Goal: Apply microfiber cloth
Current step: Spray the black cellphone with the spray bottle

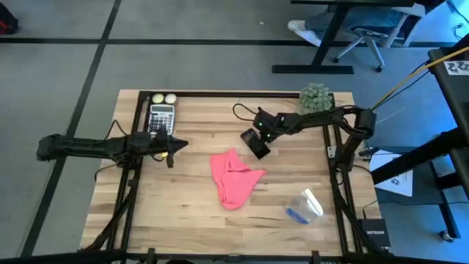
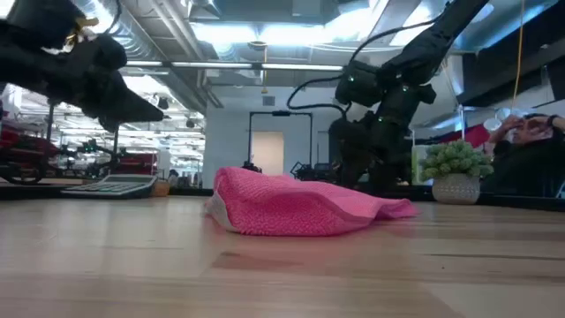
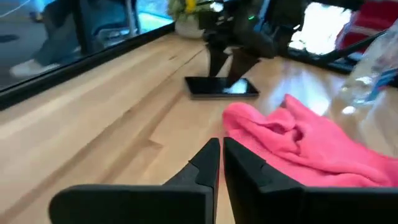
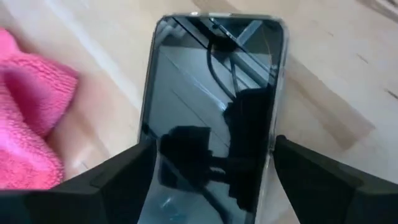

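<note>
Microfiber cloth (image 1: 234,178) sits crumpled beside my phone (image 1: 256,143); right tool (image 4: 211,180) spread over the phone, left tool (image 3: 221,163) pressed together well away from it.

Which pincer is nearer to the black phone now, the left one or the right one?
The right. The right pincer is open directly over the black phone, one finger on each side. The left pincer, fingers shut, is far across the table, beyond the pink microfiber cloth.
</note>
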